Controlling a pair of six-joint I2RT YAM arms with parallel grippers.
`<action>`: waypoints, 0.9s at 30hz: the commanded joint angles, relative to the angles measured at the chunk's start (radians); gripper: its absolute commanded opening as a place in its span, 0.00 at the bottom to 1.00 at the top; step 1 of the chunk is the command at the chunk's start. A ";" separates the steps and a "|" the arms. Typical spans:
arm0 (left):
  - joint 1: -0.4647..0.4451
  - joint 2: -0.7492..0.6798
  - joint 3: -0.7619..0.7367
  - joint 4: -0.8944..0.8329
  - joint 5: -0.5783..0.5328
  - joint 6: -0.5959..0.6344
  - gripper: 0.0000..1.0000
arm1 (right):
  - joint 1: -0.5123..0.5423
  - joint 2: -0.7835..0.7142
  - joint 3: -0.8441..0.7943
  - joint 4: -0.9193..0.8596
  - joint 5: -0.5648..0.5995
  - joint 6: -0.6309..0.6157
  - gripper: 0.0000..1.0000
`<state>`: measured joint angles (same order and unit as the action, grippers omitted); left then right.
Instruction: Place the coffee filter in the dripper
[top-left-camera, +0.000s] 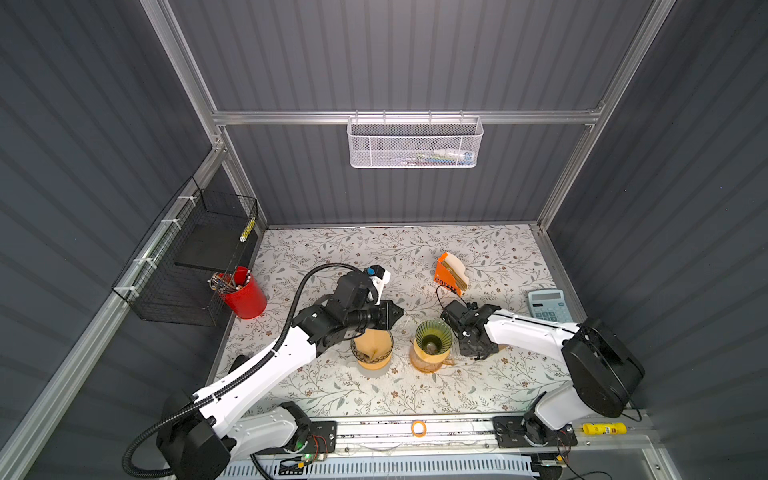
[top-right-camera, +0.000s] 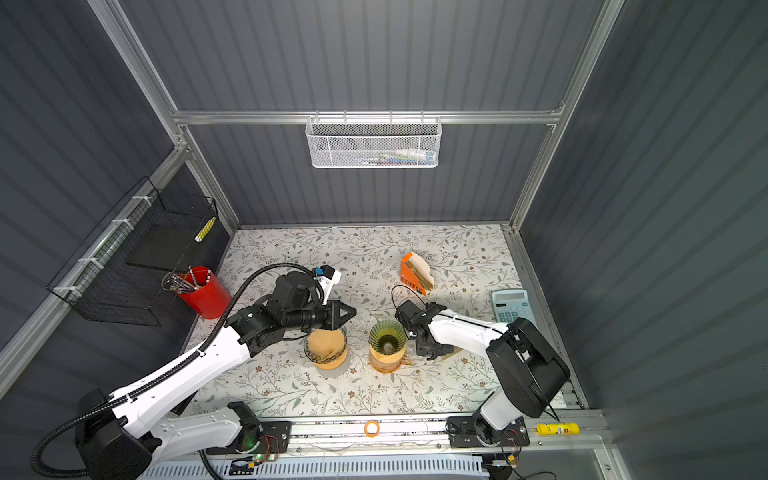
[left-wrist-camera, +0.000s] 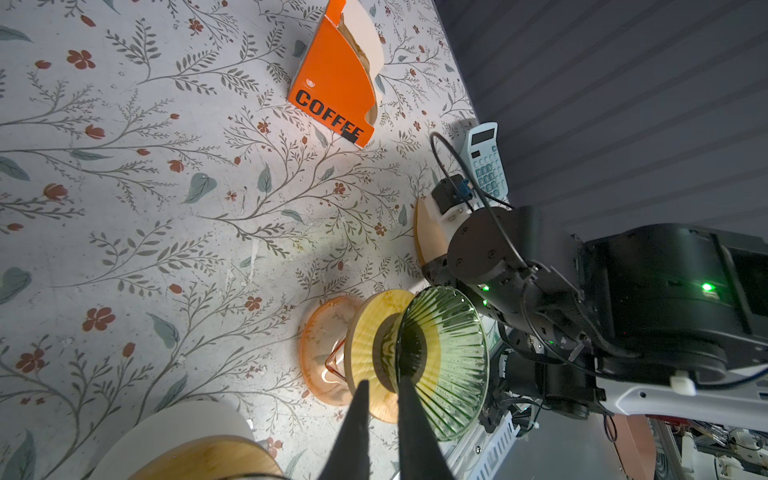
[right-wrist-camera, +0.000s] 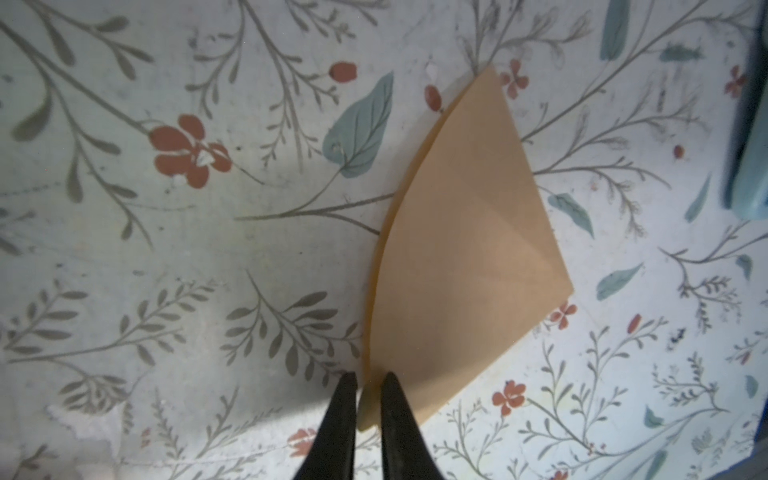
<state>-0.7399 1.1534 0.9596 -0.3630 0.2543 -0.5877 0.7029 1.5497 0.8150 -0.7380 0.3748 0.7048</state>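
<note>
In both top views the right gripper (top-left-camera: 478, 355) points down at the bench (top-left-camera: 374, 399), lower right of centre and just beside the green glass dripper (top-left-camera: 432, 337). A tan sliver of the coffee filter (top-left-camera: 504, 346) shows to its right, lying on the bench and not in the dripper. The left gripper (top-left-camera: 395, 311) hangs left of centre over a second brewer (top-left-camera: 372, 349) that already has a paper in it. With so little room between the right wrist and the dripper, a careless lift or swing could clip the rim and tip the dripper off its amber carafe (top-left-camera: 424, 365).

From the left wrist, the left jaws are drawn together with nothing between them, their tips aimed towards the dripper (left-wrist-camera: 449, 361). The dripper stands on a wooden collar (left-wrist-camera: 365, 345) on the carafe, and the stack looks top-heavy. The right arm's black body crowds its rim, so a knock is the likeliest trouble.

From the right wrist, the right jaws have come in to a narrow gap with the filter's (right-wrist-camera: 465, 249) curved edge between them, which looks like a pinch at the very margin. The paper is folded flat on the bench. Such a shallow hold may catch only one layer, or the paper may slide out as it rises. The hard tips could also drag on the bench and crease it. If it goes up folded, it may land across the dripper as a flat wedge instead of opening into the cone.
</note>
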 joint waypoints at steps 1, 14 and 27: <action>0.004 -0.026 -0.006 -0.017 -0.006 0.015 0.16 | 0.007 0.007 0.012 -0.027 0.016 0.011 0.10; 0.005 -0.029 0.001 -0.022 -0.007 0.018 0.16 | 0.010 -0.118 0.018 -0.088 -0.002 0.018 0.00; 0.004 -0.005 0.026 -0.028 0.026 0.036 0.16 | 0.007 -0.373 0.190 -0.268 0.011 -0.009 0.00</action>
<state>-0.7399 1.1446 0.9600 -0.3721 0.2562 -0.5766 0.7090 1.2015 0.9611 -0.9348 0.3672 0.7063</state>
